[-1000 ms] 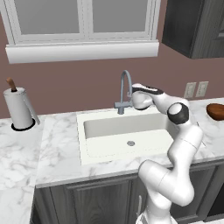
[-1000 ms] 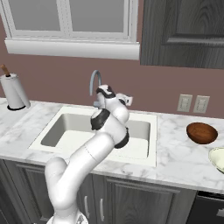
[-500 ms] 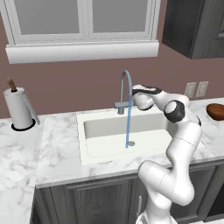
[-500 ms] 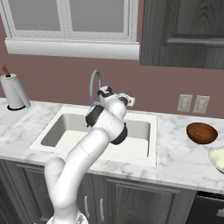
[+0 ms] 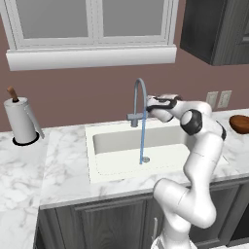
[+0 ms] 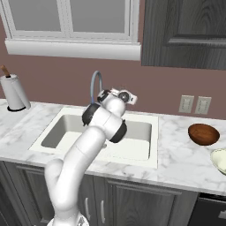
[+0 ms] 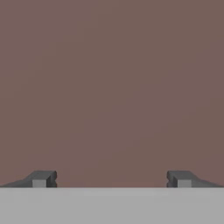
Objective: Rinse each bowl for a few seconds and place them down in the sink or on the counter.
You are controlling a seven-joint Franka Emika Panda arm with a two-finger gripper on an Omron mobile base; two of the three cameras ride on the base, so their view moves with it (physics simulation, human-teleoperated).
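Behind the sink (image 5: 116, 168), close to the curved tap (image 5: 138, 99), the hand (image 5: 151, 103) sits at the top of the arm's reach with nothing in it; its two fingertips (image 7: 41, 178) stand wide apart against the bare brown wall, and no bowl lies between them; a thin blue stream of water (image 5: 142, 136) now falls from the spout to the drain, where a second ago the basin was dry and the hand was pressed in by the tap's base, so the tap has evidently just been turned on and the hand has drawn a little away from it; that means the water is ready and the rinsing itself has not begun; the reddish-brown bowl (image 6: 203, 133) rests upright on the marble table (image 6: 176, 159), well off to the right of the sink near the wall sockets (image 6: 194, 104), untouched, with the rim of a pale dish (image 6: 219, 160) just in front of it at the picture's edge; a paper towel roll (image 5: 22, 121) stands on the far left; the likely next step, as I judge it, is a long swing right to fetch that bowl and carry it under the stream.
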